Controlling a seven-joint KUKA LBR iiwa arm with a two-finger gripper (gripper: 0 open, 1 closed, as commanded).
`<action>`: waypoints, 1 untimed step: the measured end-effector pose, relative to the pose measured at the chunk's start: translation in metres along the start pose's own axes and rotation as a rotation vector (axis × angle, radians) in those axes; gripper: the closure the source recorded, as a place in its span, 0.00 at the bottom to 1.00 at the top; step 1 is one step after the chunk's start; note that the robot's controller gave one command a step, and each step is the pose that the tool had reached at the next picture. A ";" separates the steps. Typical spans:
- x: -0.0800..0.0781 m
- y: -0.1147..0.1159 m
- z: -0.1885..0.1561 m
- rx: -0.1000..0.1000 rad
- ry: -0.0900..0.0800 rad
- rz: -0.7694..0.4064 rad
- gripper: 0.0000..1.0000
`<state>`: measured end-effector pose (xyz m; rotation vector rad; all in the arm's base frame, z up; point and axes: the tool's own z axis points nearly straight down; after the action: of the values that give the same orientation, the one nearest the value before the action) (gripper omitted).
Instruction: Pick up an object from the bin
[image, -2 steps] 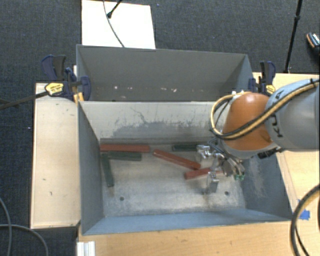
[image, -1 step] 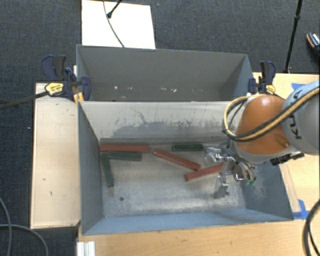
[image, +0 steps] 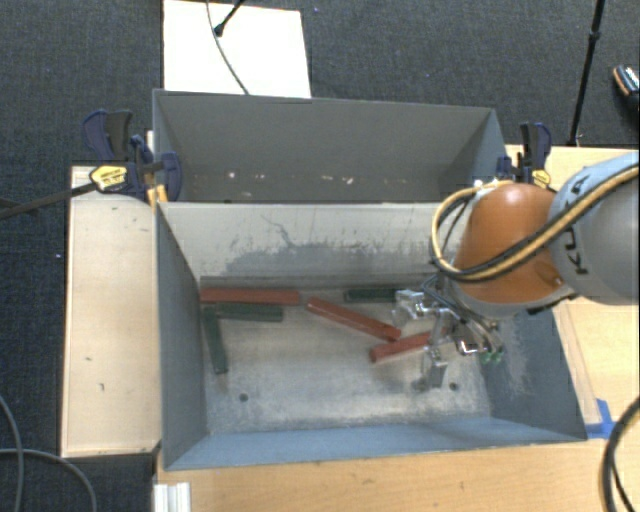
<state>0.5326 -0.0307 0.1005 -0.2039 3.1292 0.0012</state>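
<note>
Red-brown stick (image: 400, 349), ten o'clock of the gripper (image: 434, 374), may skid if I clip it; I cannot tell the jaw gap.

- Grey metal bin (image: 330, 400) with a scuffed floor.
- At the back: long red-brown bar (image: 250, 296) on the left, dark green bar (image: 370, 294) further right.
- Left: second green bar (image: 248, 313) and third green bar (image: 215, 348), forming a corner.
- Middle: slanted red-brown bar (image: 348, 319), with a short red-brown bar (image: 398, 349) just beside it.
</note>
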 end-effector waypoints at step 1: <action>-0.006 -0.032 0.031 0.001 0.001 -0.155 0.00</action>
<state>0.5426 -0.0618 0.0696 -0.4458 3.1049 -0.0020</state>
